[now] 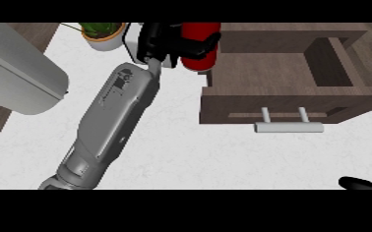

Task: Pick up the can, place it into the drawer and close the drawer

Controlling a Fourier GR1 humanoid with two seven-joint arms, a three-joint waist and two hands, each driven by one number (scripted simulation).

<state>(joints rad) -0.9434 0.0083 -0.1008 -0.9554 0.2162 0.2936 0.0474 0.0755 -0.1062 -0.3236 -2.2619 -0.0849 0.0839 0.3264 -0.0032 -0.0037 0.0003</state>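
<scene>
A red can (202, 33) stands upright near the top of the head view, just left of the open wooden drawer (218, 105). My left hand (161, 40) reaches up from the lower left, and its black fingers (205, 48) curl round the can's middle. The can's lower end sits at the drawer's left wall; whether it is lifted off the counter I cannot tell. The drawer is pulled out, with a bare wooden bottom and a grey bar handle (288, 127) on its front. Only a black tip of my right hand (356, 182) shows at the lower right corner.
A potted plant (102, 33) stands right beside my left hand at the back. A large grey rounded object (29, 78) fills the left edge. A deeper dark compartment (330, 63) lies at the drawer's right side. White counter (218, 152) spreads in front.
</scene>
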